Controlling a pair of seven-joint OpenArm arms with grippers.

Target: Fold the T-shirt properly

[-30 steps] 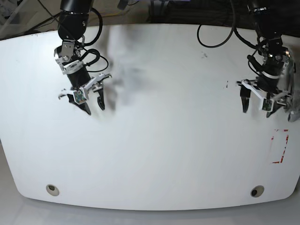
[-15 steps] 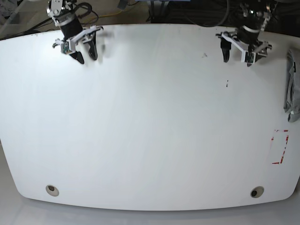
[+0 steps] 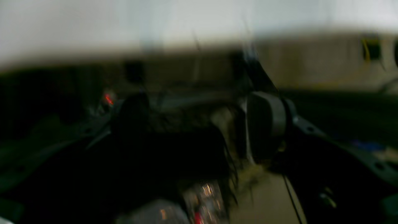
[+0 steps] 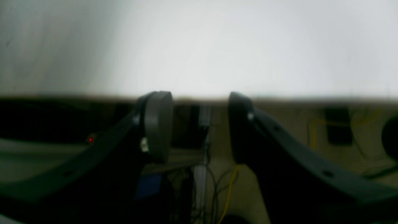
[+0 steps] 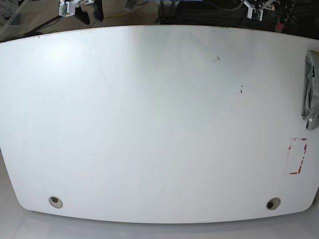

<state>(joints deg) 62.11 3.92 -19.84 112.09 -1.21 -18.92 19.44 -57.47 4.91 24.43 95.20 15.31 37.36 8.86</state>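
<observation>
The grey T-shirt (image 5: 311, 89) lies as a narrow bundle at the table's right edge, partly cut off by the frame. Both arms are pulled back beyond the far edge, well away from it. My right gripper (image 5: 83, 9) shows at the top left of the base view. In its wrist view the right gripper (image 4: 199, 127) stands open with nothing between the fingers. My left gripper (image 5: 256, 7) barely shows at the top right. Its wrist view is blurred, but the left gripper (image 3: 199, 127) has its fingers wide apart and holds nothing.
The white table (image 5: 149, 124) has a red tape outline (image 5: 297, 156) near its right edge and two round holes (image 5: 56, 201) (image 5: 273, 203) near the front. Small dark marks (image 5: 241, 89) dot the surface. Cables and dark equipment lie behind the far edge.
Both arms have drawn back from over the table to beyond its far edge. The left arm no longer covers the T-shirt at the right edge. The jaws kept their spread.
</observation>
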